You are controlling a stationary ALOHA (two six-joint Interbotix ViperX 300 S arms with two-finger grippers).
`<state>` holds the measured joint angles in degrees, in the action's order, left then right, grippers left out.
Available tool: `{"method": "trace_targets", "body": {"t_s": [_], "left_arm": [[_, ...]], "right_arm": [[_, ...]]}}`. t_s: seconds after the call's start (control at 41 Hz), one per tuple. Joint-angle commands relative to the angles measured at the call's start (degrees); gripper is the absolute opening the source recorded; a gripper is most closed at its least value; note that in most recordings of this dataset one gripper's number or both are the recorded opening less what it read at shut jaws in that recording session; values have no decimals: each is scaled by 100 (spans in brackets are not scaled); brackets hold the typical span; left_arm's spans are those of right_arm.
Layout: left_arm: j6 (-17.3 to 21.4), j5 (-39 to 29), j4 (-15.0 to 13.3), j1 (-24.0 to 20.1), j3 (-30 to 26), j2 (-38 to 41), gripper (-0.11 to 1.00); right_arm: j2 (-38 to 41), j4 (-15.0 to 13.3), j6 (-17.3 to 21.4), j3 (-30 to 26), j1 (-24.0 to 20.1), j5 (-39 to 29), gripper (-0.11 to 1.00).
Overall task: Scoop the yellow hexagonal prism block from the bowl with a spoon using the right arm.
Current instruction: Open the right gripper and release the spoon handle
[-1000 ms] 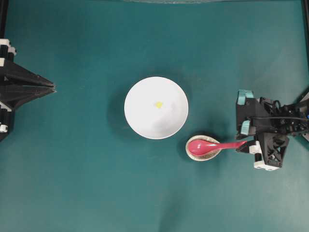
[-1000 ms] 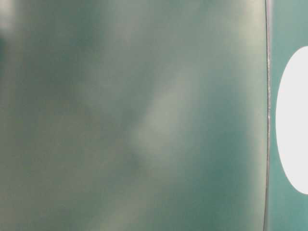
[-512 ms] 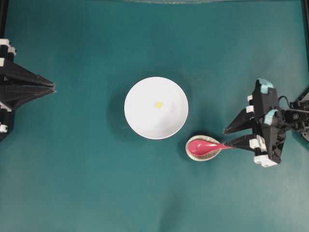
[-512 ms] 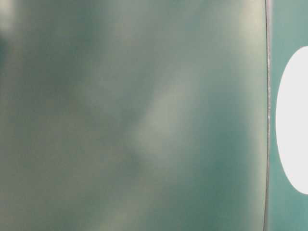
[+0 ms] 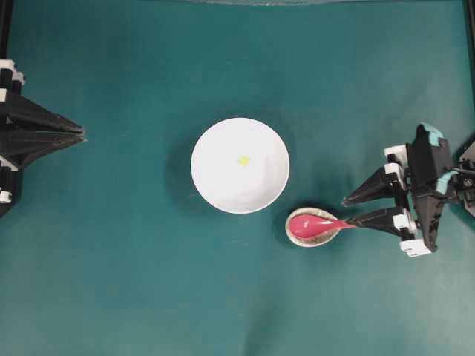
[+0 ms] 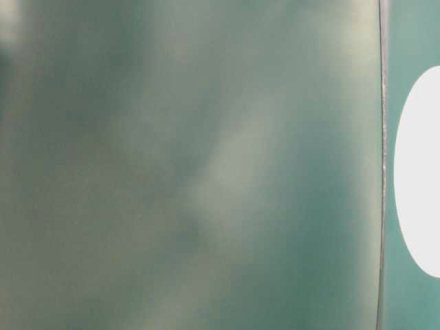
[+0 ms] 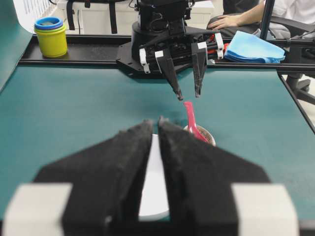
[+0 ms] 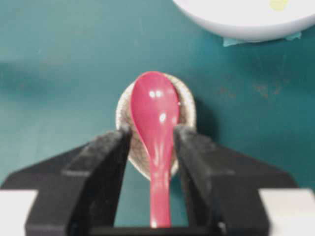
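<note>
Yellow hexagonal prism block point(image 5: 243, 160) lies inside the white bowl point(image 5: 215, 189) at the middle of the green desk point(image 5: 133, 282). Just beside the bowl, toward the desk's right edge, a pink-red spoon point(image 5: 315, 224) rests in a small speckled spoon rest point(image 8: 186, 109). The right gripper point(image 8: 151, 138) is spread open, its jaws on either side of the spoon's handle, not gripping it. The left gripper point(image 7: 155, 123), at the left edge, is closed and holds nothing.

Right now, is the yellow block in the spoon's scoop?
No, the yellow block lies in the white bowl; the spoon scoop is empty.
</note>
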<state>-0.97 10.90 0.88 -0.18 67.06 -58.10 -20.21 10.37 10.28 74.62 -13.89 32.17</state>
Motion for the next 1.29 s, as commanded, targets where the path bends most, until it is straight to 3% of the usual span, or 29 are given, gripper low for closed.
{"method": "trace_targets", "body": {"t_s": [0.0, 0.463, 0.804, 1.268], "left_arm": [[-9, 53, 9, 0, -167, 53, 14], [-9, 53, 9, 0, -167, 35, 14], [-18, 44, 0, 0, -176, 26, 14], [-149, 53, -9, 0, -167, 35, 14]], "right_arm": [[149, 35, -9, 114, -141, 738, 46], [1635, 536, -18, 378, -650, 2593, 47], [2505, 1274, -44, 448, -1222, 3551, 47], [2918, 1345, -70, 457, -1371, 3981, 47]]}}
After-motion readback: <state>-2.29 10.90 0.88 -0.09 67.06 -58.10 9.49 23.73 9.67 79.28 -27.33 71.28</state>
